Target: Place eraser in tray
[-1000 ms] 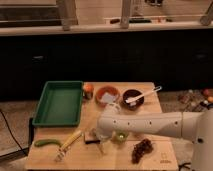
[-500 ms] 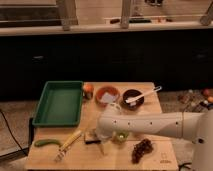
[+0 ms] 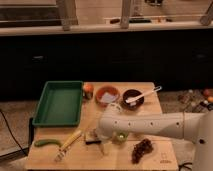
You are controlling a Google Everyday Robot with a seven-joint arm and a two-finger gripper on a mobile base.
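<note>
The gripper [image 3: 100,142] sat at lower centre, spread or closed I could not tell, just beside the eraser [image 3: 91,138]; doing this well likely meant pinching it squarely before lifting toward the tray [image 3: 59,106] at left.

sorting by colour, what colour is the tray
Green tray, camera view; the gripper is lower right of it.

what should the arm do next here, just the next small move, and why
Probably settle the pincer onto the eraser and secure it before lifting. The pincer is low over the front of the table, right beside the eraser, which lies on the wood, outside the green tray further back. Whether it already has a grip cannot be told.
</note>
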